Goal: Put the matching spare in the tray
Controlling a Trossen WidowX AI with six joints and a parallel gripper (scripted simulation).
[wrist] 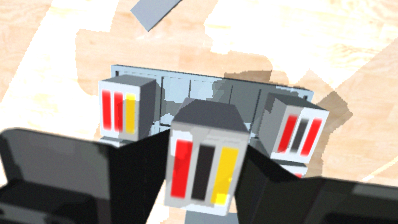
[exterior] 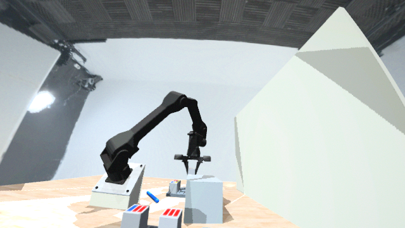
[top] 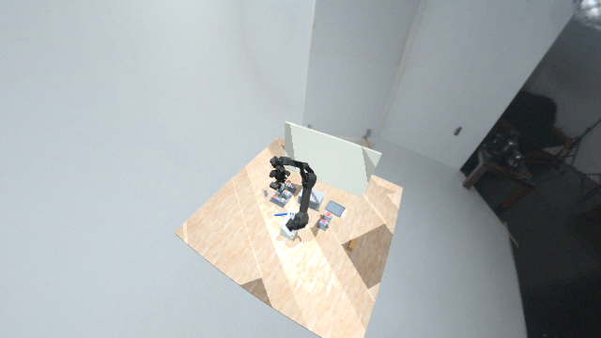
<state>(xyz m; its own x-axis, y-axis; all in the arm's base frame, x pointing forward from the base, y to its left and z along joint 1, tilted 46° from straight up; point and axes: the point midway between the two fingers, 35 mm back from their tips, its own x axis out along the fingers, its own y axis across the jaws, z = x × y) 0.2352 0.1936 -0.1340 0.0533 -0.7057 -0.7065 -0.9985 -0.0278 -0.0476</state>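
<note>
My gripper [wrist: 204,138] [exterior: 191,170] [top: 280,182] is shut on a grey spare block [wrist: 202,175] with red, black and yellow stripes. It holds the block over the middle of the grey spare rack [wrist: 200,86] [top: 281,194]. A spare with red, red and yellow stripes [wrist: 121,107] stands at the rack's left. A spare with red, black and red stripes [wrist: 296,130] stands at its right. The mounted unit [exterior: 204,197] [top: 315,197] is a plain grey box; no code shows on it in these views. The flat grey tray [top: 335,207] lies right of the arm, empty.
A tall white panel [top: 329,157] [exterior: 316,142] stands behind the table. Two more striped spares [exterior: 136,215] [exterior: 171,216] [top: 325,221] stand on a second rack. A blue pen [exterior: 152,196] [top: 281,214] lies by the arm's base [exterior: 117,188]. A small grey flat piece [wrist: 152,10] lies beyond the rack.
</note>
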